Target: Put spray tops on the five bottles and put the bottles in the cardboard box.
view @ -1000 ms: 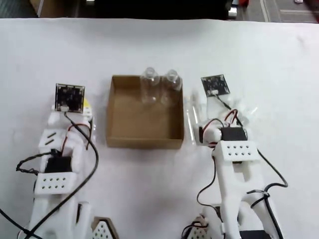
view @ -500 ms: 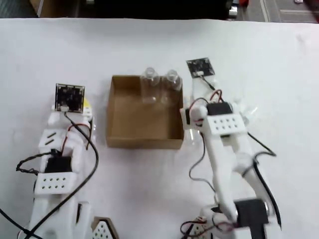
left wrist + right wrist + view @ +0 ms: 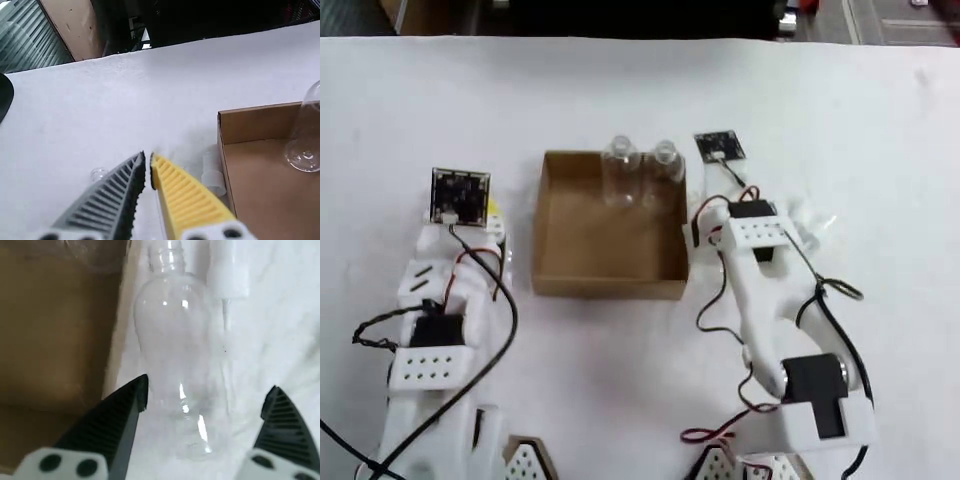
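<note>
White tablecloth, wooden board

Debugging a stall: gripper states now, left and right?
Left gripper: shut, empty.
Right gripper: open, above a lying clear bottle, not holding it.

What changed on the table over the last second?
The right arm swung toward the cardboard box and farther out. Its open end effector now straddles a clear bottle lying beside the box, not gripped. The left arm, the box and its two upright bottles stayed put.
</note>
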